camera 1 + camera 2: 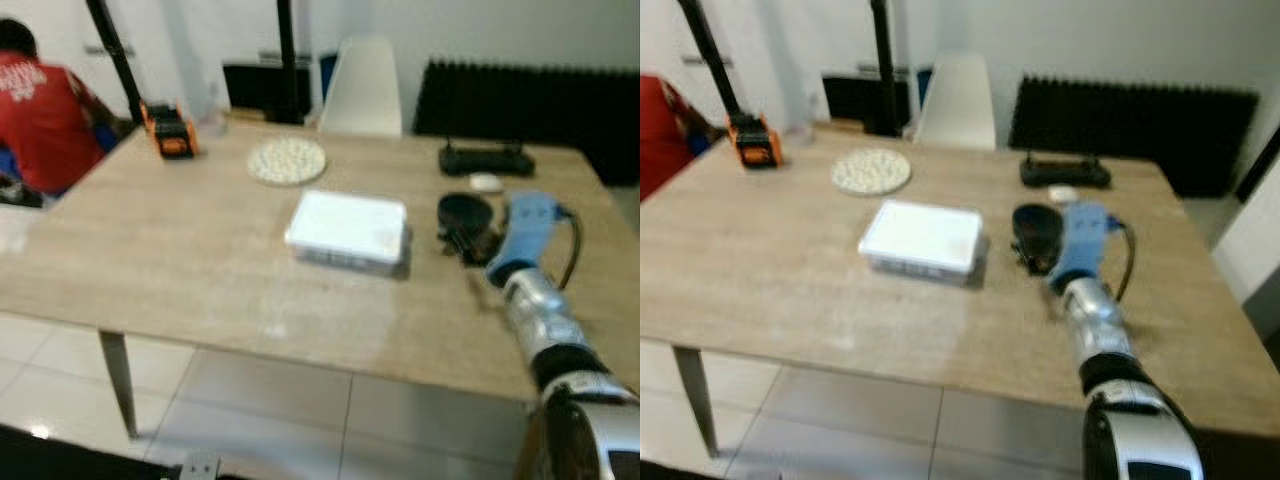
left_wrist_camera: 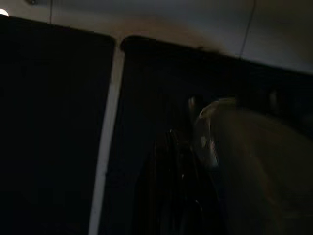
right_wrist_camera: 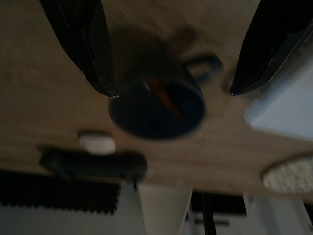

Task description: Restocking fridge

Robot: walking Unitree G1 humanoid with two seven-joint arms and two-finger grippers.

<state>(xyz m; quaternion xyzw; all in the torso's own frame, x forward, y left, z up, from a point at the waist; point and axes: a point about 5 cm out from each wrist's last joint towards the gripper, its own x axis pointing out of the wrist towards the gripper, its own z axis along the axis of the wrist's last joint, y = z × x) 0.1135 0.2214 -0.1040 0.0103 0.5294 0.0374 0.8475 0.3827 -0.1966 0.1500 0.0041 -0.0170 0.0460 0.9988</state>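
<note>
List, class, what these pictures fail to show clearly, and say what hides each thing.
- Contents of the white lidded box: hidden by its lid.
- Dark mug: the orange thing inside is blurred.
- Person in red: cut by the left eye view's edge.
- Left wrist view: too dark to read.

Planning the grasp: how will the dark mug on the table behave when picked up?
The dark mug looks rigid, so it probably won't deform between the open right gripper fingers. Its smooth round wall may slip. Something orange lies inside, so tilting could spill it.

Wooden table [image 1: 180, 260] — white box [image 1: 348, 228], round trivet [image 1: 287, 159], dark mug [image 1: 464, 212].
</note>
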